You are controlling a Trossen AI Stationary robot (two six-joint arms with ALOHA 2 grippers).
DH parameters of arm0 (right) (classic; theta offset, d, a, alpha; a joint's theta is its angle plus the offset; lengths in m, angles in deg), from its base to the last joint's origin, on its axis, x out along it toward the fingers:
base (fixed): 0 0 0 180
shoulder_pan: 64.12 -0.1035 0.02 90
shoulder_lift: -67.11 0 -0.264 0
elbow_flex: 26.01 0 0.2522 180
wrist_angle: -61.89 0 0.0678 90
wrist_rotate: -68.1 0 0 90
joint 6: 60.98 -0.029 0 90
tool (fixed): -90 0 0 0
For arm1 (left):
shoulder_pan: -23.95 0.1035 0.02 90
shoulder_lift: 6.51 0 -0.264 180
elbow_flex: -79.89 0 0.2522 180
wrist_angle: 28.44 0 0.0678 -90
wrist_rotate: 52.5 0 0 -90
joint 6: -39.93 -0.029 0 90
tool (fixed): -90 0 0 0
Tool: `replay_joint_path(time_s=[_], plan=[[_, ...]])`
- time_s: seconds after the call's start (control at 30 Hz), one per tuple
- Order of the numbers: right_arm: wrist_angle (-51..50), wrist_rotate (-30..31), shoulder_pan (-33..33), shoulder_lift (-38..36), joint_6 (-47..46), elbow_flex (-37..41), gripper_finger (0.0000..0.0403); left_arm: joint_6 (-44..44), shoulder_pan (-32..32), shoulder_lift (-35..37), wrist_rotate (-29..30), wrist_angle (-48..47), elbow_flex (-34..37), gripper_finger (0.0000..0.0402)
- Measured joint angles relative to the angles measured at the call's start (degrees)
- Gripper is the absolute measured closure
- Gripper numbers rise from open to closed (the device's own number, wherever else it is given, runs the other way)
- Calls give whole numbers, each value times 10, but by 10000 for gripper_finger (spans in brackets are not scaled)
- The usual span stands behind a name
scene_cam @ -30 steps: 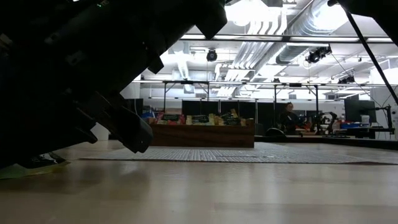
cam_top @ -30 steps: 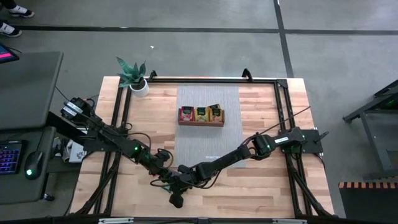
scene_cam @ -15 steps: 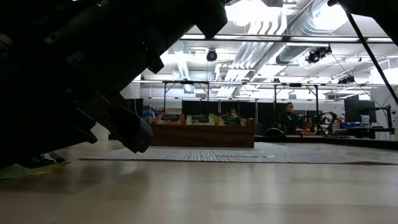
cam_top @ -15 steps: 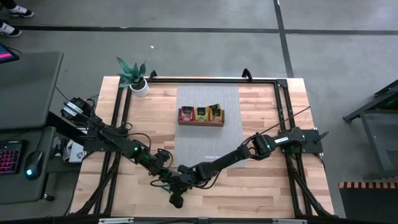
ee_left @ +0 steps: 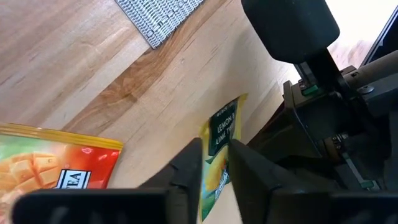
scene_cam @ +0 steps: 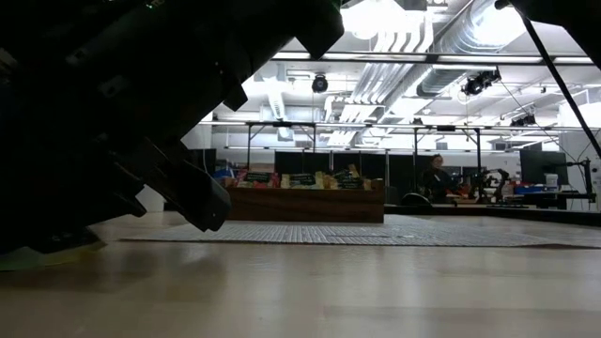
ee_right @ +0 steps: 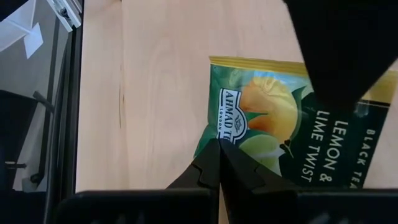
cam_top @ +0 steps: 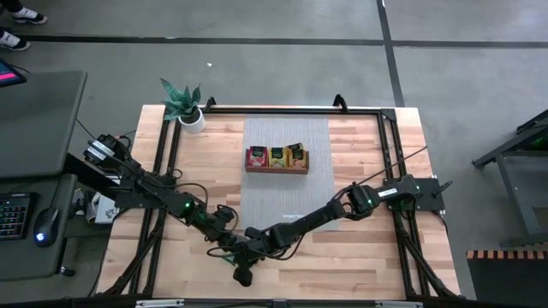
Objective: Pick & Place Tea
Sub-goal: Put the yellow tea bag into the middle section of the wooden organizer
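Note:
A yellow-green lemon and lime tea packet (ee_right: 273, 118) lies near the table's front left, where both arms meet (cam_top: 235, 252). My left gripper (ee_left: 214, 165) is still closing on it. My right gripper (ee_right: 218, 152) is shut, its tips at the packet's edge. Beside them a red mango tea packet (ee_left: 56, 171) lies flat on the wood. The brown wooden tray (cam_top: 276, 170) stands on the grey mat (cam_top: 282, 201) farther back, with red, yellow and green packets upright in it. In the low view dark arm parts fill the left. My left gripper has the lemon packet between its two fingers (ee_left: 186, 171), not yet pinched, by the end of the packet nearest the gripper (ee_left: 216, 177). The rest of the packet (ee_left: 225, 127) reaches out past the fingertips, along the fingers. The gripper slants downward. My right gripper has its shut fingertips (ee_right: 211, 158) on the packet's side edge near a corner (ee_right: 208, 140), slanting down from the table's right. Whether they pinch that edge or only press on it, I cannot tell. The packet lies on the wood there.
A potted plant (cam_top: 184, 107) stands at the far left corner. A black frame (cam_top: 291, 109) runs round the table's edges. The right arm (cam_top: 342, 210) lies low across the mat's near end. A person sits in the room behind (scene_cam: 437, 178).
Both arms have kept their places. In the low view the pale green packet at the far left showed clearly under the dark gripper before. Now more of it is covered and in shadow.

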Motion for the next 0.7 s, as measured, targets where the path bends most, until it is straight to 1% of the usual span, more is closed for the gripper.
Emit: replay_joint_path(time_s=[0.13,0.2,0.43,0.6,0.7], plan=[[0,0,0,0,0,0,403,-1,0,0,0,0,0,377],[0,0,0,0,0,0,403,-7,0,0,7,0,0,395],[0,-1,0,-1,1,0,403,-27,0,0,13,0,0,400],[-5,0,0,-16,9,1,403,-33,0,0,15,1,0,401],[-12,-13,1,-23,9,3,403,-41,0,0,17,1,0,401]])
